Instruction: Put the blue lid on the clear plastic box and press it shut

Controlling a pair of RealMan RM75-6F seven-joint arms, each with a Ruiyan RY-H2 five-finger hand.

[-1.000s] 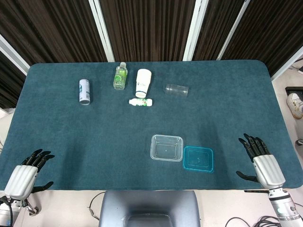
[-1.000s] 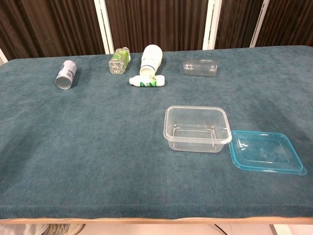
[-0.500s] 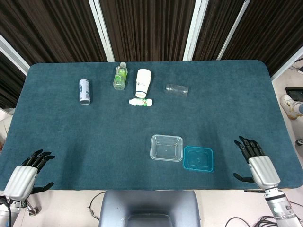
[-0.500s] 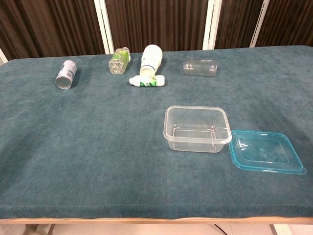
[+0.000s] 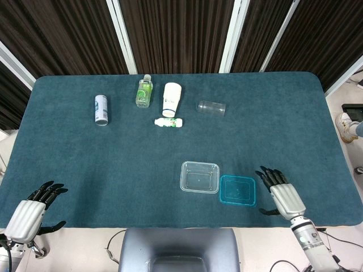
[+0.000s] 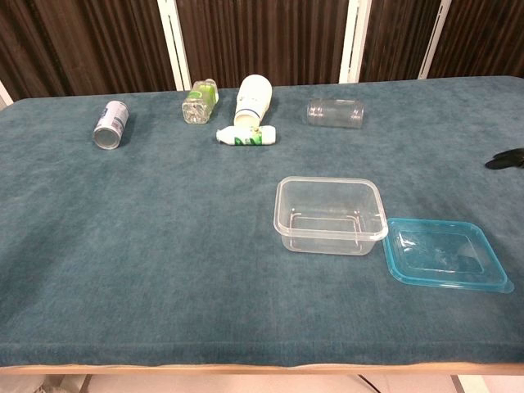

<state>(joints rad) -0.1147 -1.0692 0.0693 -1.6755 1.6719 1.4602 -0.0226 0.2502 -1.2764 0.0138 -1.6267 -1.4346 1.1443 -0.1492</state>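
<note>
The flat, thin blue plastic lid lies on the teal cloth-covered counter near its front edge, just right of the clear rectangular plastic box, their edges touching or nearly so. The right hand hovers just beside the lid's right edge, fingers spread apart and holding nothing; only its dark fingertips show at the right border of the chest view. The left hand sits at the front left corner, well apart from everything, fingers likewise apart and empty.

The likeliest trouble is the lid itself: lying flat on soft cloth, it offers little edge to get under, so the fingers may slide it into the box and shove both, or off the front edge. A light, empty box could also skid or tip when pressed off-centre, leaving one corner unlatched, unless the left hand steadies it.

The clear box stands upright, open and empty. Toward the back edge lie a clear plastic jar, seemingly empty, a white paper cup on its side, a green-labelled clear bottle, a small white bottle and a silver-and-blue can; their contents cannot be told.
</note>
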